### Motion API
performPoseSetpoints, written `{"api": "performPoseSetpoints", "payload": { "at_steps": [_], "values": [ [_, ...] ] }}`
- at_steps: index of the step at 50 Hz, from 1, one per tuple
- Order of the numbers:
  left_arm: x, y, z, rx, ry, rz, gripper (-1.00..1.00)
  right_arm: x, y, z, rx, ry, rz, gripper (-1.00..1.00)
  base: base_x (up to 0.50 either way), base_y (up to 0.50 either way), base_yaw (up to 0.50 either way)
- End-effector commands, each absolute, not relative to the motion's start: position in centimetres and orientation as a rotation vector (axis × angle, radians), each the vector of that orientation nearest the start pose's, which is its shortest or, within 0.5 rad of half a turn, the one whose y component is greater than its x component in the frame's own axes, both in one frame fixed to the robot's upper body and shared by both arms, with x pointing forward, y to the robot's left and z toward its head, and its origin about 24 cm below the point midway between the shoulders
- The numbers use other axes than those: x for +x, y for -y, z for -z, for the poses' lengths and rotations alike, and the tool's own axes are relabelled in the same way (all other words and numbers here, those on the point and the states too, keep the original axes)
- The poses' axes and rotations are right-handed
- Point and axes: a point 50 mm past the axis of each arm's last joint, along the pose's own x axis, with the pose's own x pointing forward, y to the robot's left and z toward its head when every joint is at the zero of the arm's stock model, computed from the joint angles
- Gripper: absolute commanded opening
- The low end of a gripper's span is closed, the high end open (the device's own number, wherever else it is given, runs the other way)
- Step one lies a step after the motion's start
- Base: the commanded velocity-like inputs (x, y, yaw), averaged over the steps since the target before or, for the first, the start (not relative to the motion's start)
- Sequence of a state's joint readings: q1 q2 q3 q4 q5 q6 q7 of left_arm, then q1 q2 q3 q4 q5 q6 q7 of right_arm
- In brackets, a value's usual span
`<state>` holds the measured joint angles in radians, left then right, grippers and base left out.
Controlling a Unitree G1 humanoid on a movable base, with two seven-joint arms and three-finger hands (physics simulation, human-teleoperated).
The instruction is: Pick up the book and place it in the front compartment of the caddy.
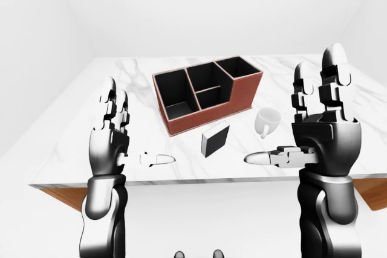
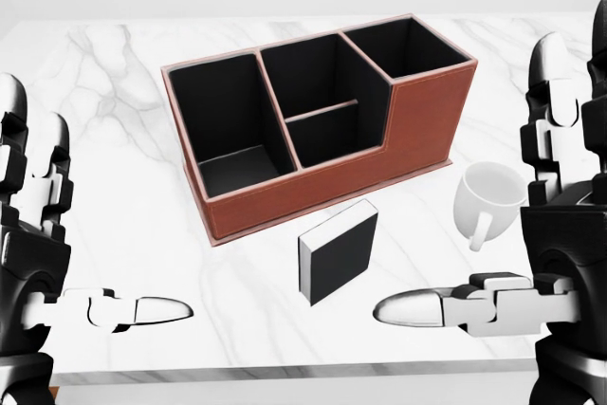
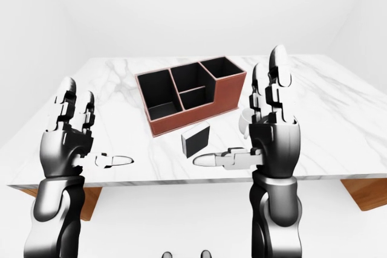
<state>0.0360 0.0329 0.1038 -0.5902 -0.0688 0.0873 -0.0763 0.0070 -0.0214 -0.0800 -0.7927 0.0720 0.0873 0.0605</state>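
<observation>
A brown caddy [image 2: 417,120] with black compartments stands on the white marble table [image 2: 114,168], turned at a slant. Just below its lower wall in the head view, a black book [image 2: 340,255] with white page edges stands upright on the table. My left hand [image 1: 142,125] is raised at the left with its fingers up and thumb pointing inward, open and holding nothing. My right hand [image 1: 290,110] is raised the same way at the right, open, its thumb [image 2: 422,308] pointing toward the book's lower right. Neither hand touches the book.
A white mug [image 2: 488,198] sits to the right of the book, close to my right hand. The table's near edge [image 1: 199,180] runs below both thumbs. Brown wooden corners [image 1: 60,194] show beneath the tabletop at both sides.
</observation>
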Motion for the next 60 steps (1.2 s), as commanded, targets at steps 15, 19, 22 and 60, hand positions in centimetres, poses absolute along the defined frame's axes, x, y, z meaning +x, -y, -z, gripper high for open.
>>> {"api": "performPoseSetpoints", "payload": {
  "at_steps": [15, 19, 22, 60],
  "values": [
    [21.96, -17.09, -16.00, 0.008, 0.475, -0.003, 1.00, 19.43, 16.42, -20.68, 0.025, 0.717, -0.019, 1.00, 0.15, 0.00, 0.00],
    [22.01, -17.06, -15.87, 0.007, 0.468, -0.002, 1.00, 19.44, 16.38, -20.64, 0.021, 0.714, -0.020, 1.00, 0.50, 0.00, 0.00],
    [22.04, -17.06, -15.82, 0.007, 0.466, -0.002, 1.00, 19.43, 16.41, -20.68, 0.020, 0.717, -0.019, 1.00, 0.50, 0.00, 0.00],
    [22.00, -17.22, -16.04, 0.006, 0.477, -0.007, 1.00, 19.75, 16.03, -20.26, -0.016, 0.692, -0.005, 1.00, 0.20, 0.00, 0.00]
  ]
}}
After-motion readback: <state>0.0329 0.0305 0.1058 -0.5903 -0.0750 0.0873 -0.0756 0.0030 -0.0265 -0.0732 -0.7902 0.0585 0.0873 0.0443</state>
